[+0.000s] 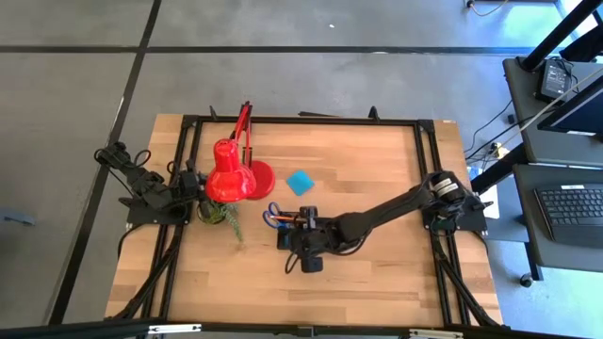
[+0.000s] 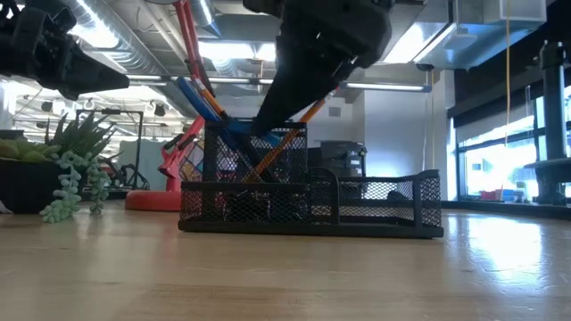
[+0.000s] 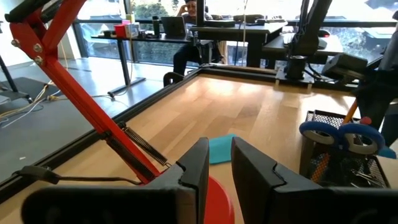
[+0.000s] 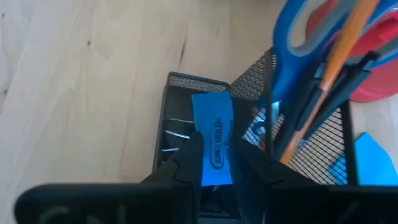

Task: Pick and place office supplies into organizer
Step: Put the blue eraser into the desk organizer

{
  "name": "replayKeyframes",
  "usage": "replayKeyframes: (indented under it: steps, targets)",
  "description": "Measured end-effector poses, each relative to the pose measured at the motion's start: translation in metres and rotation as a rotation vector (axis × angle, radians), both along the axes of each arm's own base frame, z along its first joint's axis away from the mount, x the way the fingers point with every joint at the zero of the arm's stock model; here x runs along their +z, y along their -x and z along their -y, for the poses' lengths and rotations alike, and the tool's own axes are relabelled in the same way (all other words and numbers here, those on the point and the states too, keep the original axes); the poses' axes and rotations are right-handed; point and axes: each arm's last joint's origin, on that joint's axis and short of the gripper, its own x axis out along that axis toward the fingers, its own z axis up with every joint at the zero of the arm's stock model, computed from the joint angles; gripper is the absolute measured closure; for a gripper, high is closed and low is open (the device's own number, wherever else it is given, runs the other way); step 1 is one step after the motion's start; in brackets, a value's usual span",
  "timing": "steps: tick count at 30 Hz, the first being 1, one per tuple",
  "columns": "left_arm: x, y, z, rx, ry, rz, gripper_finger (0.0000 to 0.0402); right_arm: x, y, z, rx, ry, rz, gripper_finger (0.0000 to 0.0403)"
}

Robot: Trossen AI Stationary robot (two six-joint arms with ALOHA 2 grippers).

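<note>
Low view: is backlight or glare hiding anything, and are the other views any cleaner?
Low view: bright windows and ceiling lights silhouette the right gripper over the organizer, with glare on the table. Left wrist view: windows blown out. Right wrist view: evenly lit, the eraser readable between soft-focus fingers. High view: even light.

Grey floor (image 1: 311, 85) surrounds the wooden table (image 1: 377, 169), crossed by dark seam lines in the upper part of the high view. At right edge of that view: a dark desk (image 1: 556, 179) with a keyboard (image 1: 573, 209).

Low view: open ceiling with long strip lights (image 2: 241, 49) and ducting at upper left; tall bright windows (image 2: 500, 152) at right.

Left wrist view: row of windows (image 3: 155, 25) across the top, dark desks (image 3: 186, 37) in front of them, a person seated there (image 3: 189, 12). Daylight is strong.
</note>
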Motion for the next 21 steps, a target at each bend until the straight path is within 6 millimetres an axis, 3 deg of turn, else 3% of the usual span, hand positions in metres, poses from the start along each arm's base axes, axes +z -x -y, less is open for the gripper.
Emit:
replayKeyframes:
  steps: [9, 21]
  targets:
    - [0.0, 0.0, 0.001, -0.022, 0.003, -0.005, 0.0336, -0.021, -0.004, -0.001, -0.005, 0.023, -0.048, 0.0331]
    - [-0.001, 0.0, 0.001, -0.043, 0.009, -0.007, 0.0339, -0.021, -0.003, -0.001, -0.025, 0.008, -0.048, 0.033]
